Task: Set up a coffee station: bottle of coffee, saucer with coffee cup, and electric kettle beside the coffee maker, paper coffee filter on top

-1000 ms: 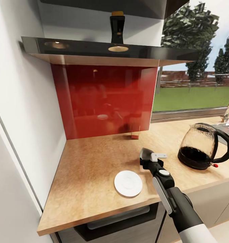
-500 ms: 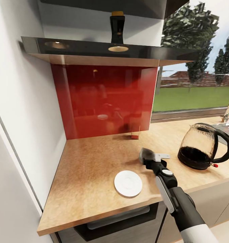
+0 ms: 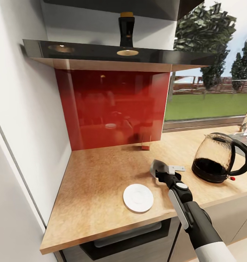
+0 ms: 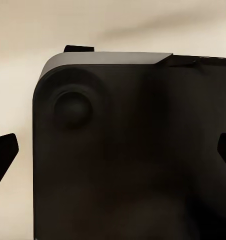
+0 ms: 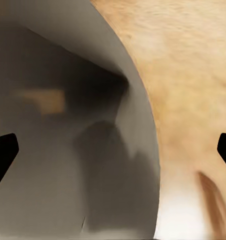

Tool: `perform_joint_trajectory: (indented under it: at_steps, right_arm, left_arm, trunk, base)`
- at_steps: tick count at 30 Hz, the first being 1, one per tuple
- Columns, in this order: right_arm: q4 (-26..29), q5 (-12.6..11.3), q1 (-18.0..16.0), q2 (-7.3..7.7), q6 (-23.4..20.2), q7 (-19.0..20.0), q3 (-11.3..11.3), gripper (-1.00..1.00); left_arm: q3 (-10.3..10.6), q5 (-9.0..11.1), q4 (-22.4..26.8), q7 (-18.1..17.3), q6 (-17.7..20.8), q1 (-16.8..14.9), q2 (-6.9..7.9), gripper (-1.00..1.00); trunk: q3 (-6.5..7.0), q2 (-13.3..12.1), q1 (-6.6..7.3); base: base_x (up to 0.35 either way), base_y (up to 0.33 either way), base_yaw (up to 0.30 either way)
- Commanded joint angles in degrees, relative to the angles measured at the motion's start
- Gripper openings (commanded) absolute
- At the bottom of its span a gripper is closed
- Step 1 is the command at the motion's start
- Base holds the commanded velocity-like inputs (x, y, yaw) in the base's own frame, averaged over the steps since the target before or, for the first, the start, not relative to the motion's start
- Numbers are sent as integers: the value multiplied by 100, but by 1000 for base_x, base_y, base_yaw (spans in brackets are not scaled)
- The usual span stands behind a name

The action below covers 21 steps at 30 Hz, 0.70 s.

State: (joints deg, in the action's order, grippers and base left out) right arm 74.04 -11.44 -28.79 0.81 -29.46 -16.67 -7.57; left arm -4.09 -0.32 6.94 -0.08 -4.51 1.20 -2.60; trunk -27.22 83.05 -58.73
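Head view over the countertop (image 3: 101, 174) corner. The right gripper (image 3: 160, 168) hovers low over the middle of the counter, holding a grey, open-mouthed vessel, probably the coffee cup (image 3: 158, 166); the right wrist view looks into its hollow interior (image 5: 68, 150), with both finger tips spread wide at the frame's edges, so the cup appears to be held by its rim or wall, though the contact itself is hidden. The saucer (image 3: 138, 197) lies bare near the counter's front edge, just beside the gripper on the robot's near side. The electric kettle (image 3: 220, 158) stands toward the counter's right end, near the sink. The bottle of coffee (image 3: 126, 28) stands on the kitchen shelf (image 3: 112, 54) above the red backsplash (image 3: 112, 109). The left wrist view faces a dark rounded housing (image 4: 133, 150) at close range; whether the left gripper holds anything cannot be told.

Risks, as judged from here: the cup seems tilted, so a release off-centre could tip it or push the saucer toward the front edge; a sweep rightward could strike the kettle.
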Motion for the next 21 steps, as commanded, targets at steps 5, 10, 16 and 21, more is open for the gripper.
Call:
perform_joint_trajectory:
  at_steps: [5, 10, 16, 21]
  right_arm:
    - [0, -60, -4, 7, -16, -57, -17, 100]
    - [-126, -60, -4, 7, -9, -53, -17, 100]
    - [-327, -60, -4, 7, 184, -48, -16, 100]
    - [-401, -60, -4, 7, 283, -48, -16, 100]
  left_arm:
    - [-39, -3, 8, -1, -6, 3, -3, 100]
    - [-39, -3, 9, -1, -6, 3, -3, 100]
    - [-39, -3, 9, -1, -6, 3, -3, 100]
    - [-39, -3, 9, -1, -6, 3, -3, 100]
  trunk:
    - [-5, 3, 0]
    - [-5, 3, 0]
    - [-5, 3, 0]
    - [-5, 3, 0]
  base:
    - [43, 0, 0]
    - [20, 0, 0]
    - [4, 0, 0]
    - [1, 0, 0]
